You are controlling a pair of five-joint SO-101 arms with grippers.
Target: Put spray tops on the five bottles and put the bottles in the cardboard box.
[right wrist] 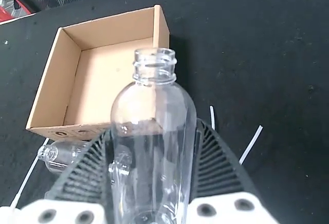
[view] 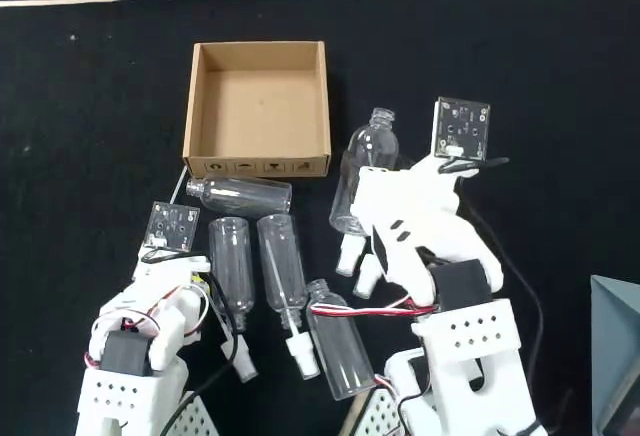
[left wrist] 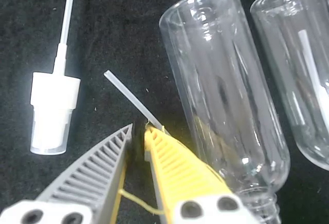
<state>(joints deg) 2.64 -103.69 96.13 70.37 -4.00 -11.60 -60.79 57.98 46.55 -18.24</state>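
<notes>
The right hand (right wrist: 154,131) is clamped around a clear bottle (right wrist: 153,116), just right of the cardboard box (view: 258,106). The bottle's bare neck points to the far side, away from the hand, which leaves the opening free to take a top. At the near left, the left hand (left wrist: 138,129) has its jaws shut and empty, with a thin dip tube (left wrist: 127,94) lying at their tips. A loose spray top (left wrist: 51,111) lies just beside it. 4 other bottles (view: 232,261) lie on the desk (view: 520,76) near the box, and none is inside yet.
</notes>
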